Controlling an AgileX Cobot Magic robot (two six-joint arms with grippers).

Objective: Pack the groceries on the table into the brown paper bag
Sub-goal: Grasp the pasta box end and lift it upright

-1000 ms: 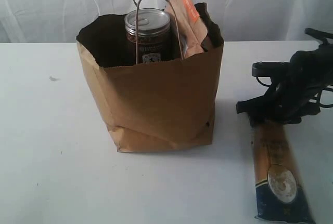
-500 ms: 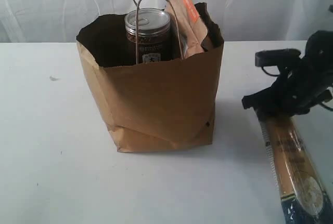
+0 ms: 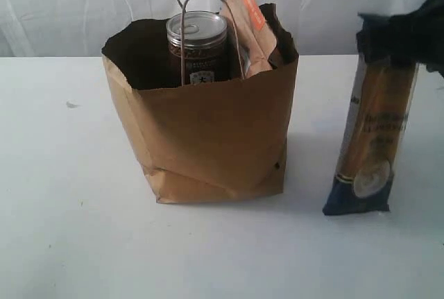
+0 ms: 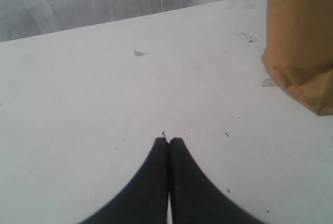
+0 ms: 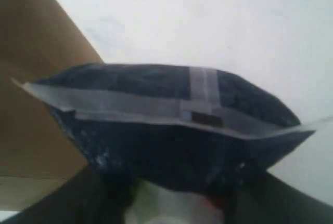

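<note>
The brown paper bag (image 3: 208,125) stands open mid-table, with a dark pull-tab can (image 3: 197,46) and a brown-orange pouch (image 3: 248,21) sticking up inside it. To its right my right gripper (image 3: 393,41) is shut on the top of the long brown-blue spaghetti pack (image 3: 374,132), which hangs upright with its blue end just above the table (image 3: 69,195). The right wrist view looks down the pack at its blue sealed end (image 5: 166,115), the bag (image 5: 36,78) beside it. My left gripper (image 4: 168,141) is shut on nothing, low over bare table, left of the bag (image 4: 302,37).
A white curtain (image 3: 69,1) hangs behind the table. Small specks (image 4: 138,53) lie on the tabletop left of the bag. The bag's cord handles (image 3: 201,7) rise above its mouth.
The right gripper has lifted the spaghetti pack off the table and swung it from lying flat to hanging upright beside the bag. The left gripper and the bag have not moved.
</note>
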